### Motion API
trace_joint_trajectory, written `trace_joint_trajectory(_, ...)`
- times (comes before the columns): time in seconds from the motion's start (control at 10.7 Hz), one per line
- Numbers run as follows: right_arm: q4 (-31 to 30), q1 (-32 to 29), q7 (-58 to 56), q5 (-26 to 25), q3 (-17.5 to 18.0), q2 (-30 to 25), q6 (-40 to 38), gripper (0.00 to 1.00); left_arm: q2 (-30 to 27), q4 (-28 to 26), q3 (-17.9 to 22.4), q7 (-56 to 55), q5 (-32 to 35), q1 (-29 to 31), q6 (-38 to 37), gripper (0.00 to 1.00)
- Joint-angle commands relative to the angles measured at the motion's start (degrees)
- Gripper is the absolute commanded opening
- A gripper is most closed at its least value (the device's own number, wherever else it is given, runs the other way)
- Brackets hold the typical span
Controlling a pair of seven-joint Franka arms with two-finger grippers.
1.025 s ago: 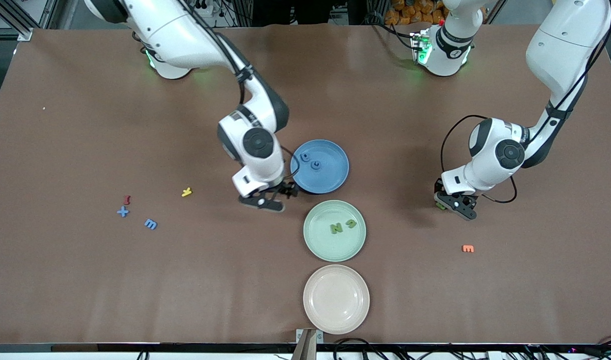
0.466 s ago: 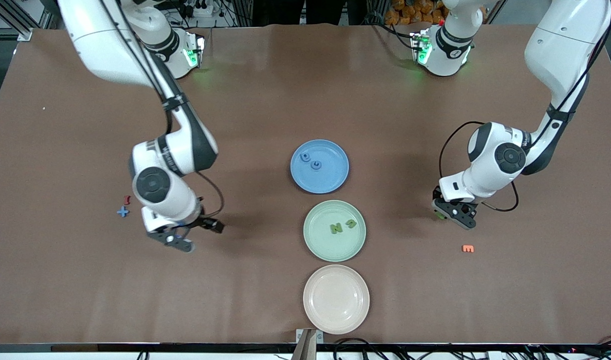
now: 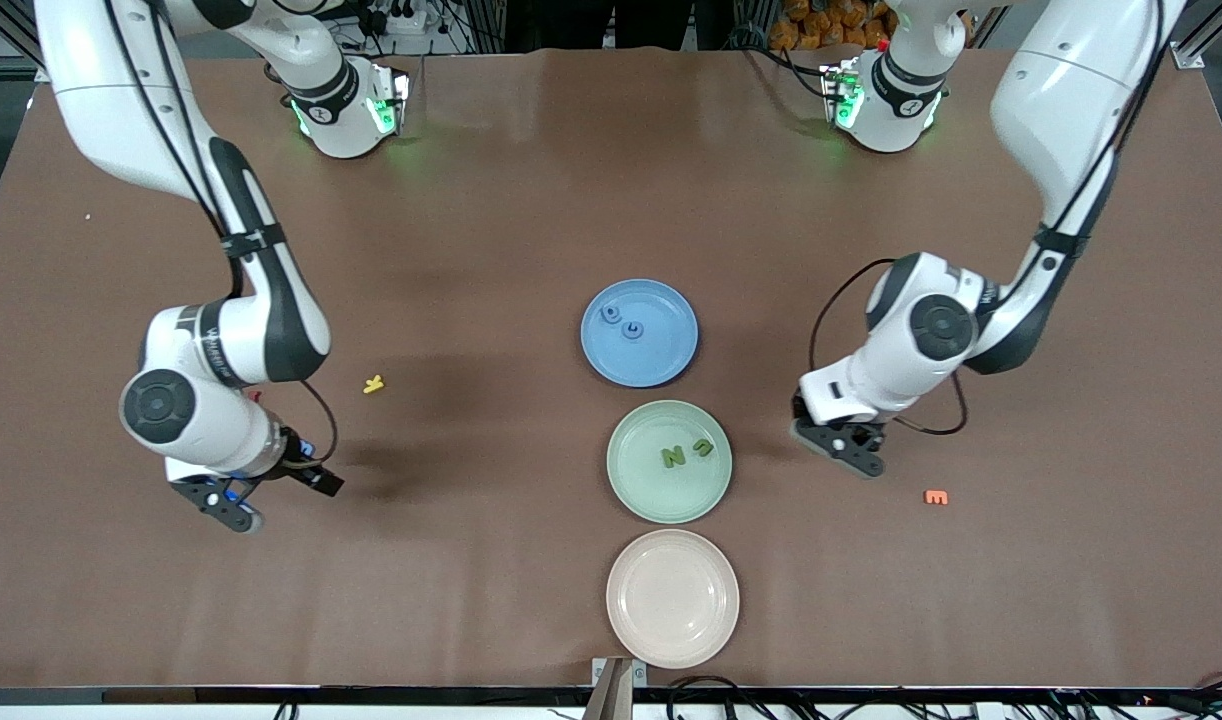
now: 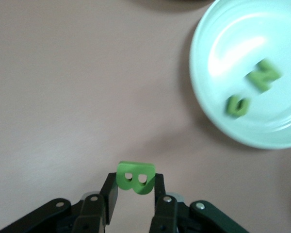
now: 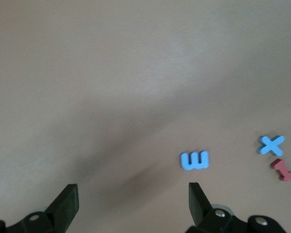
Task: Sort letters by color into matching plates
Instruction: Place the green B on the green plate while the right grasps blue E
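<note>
My left gripper (image 3: 839,447) is shut on a green letter B (image 4: 136,177) and hangs over bare table beside the pale green plate (image 3: 651,490), toward the left arm's end. That plate holds two green letters (image 3: 673,457); the left wrist view shows them too (image 4: 264,75). Two blue letters (image 3: 632,329) lie in the blue plate (image 3: 661,355). The beige plate (image 3: 672,598) holds nothing. My right gripper (image 5: 133,199) stands open and empty over the table near a blue m (image 5: 194,160), a blue x (image 5: 271,144) and a red letter (image 5: 282,170).
A yellow letter (image 3: 373,383) lies on the table between the right arm (image 3: 221,350) and the blue plate. An orange letter (image 3: 936,496) lies nearer the front camera than the left gripper, toward the left arm's end.
The right arm swung from beside the blue plate to its own end of the table, over the blue letters. The left gripper carried the green letter toward the green plate.
</note>
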Motion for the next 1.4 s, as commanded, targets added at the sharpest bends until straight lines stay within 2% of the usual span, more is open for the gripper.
trace_joint_trajectory(0.0, -2.14, -3.34, -0.08, 2.95, 0.84, -1.09, 0.18, 1.0, 5.19, 9.51, 0.68, -6.17, -1.22, -4.07, -4.49, 0.0)
trace_joint_trajectory(0.37, -7.49, -6.07, -0.25, 4.27, 0.75, -1.62, 4.75, 1.0, 6.95, 12.25, 1.29, -11.89, -4.12, -8.81, -4.49, 0.0)
trace_joint_trajectory(0.56, -11.79, -6.51, -1.22, 4.18, 0.75, -1.35, 10.53, 1.0, 8.7, 13.04, 1.65, -12.86, -3.86, -11.44, -4.49, 0.0)
trace_joint_trajectory(0.75, -16.89, -6.6, -2.8, 4.18, 0.75, -1.61, 16.24, 1.0, 9.5, 13.91, 6.28, -15.33, -3.68, -16.26, -4.49, 0.0)
trace_joint_trajectory(0.84, -17.61, -6.6, -2.81, 4.18, 0.75, -1.44, 17.66, 1.0, 10.11, 14.44, 8.05, -15.42, -4.12, -18.12, -4.49, 0.0)
trace_joint_trajectory(1.3, -17.79, -6.43, -2.98, 3.57, 0.66, 0.05, 19.42, 1.0, 11.35, 16.72, 8.15, -19.01, -4.21, -19.54, -4.49, 0.0)
